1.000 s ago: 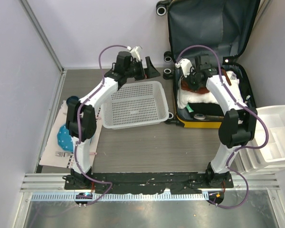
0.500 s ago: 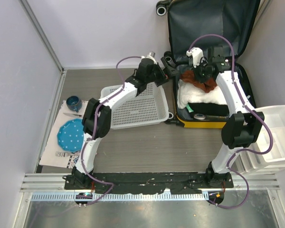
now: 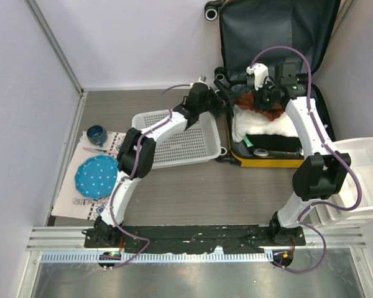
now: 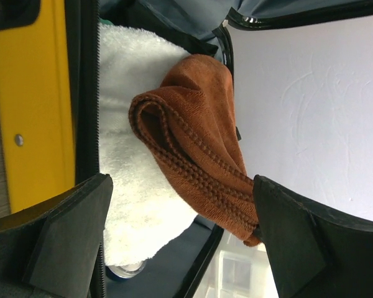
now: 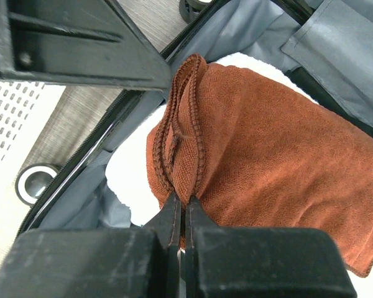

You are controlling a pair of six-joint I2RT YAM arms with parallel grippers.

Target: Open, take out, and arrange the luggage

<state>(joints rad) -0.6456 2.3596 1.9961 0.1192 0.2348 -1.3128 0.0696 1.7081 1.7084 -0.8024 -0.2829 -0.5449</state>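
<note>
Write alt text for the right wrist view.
The right tool is shut on a folded edge of a brown towel, which is draped over a white towel inside the open luggage with its grey lining. A black wheel and a white mesh basket show at the left.

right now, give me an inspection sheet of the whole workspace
surface: grey wood-grain table, patterned mat at its left
job's things: yellow suitcase open, lid upright; brown towel over white towel inside
clutter: white mesh basket, blue dotted plate, blue cup, white drawer bins
grippers: right gripper shut on the brown towel's fold; left gripper open, facing it
cables: purple cable looping over each arm
surroundings: pale walls behind and at both sides; metal rail along the front
</note>
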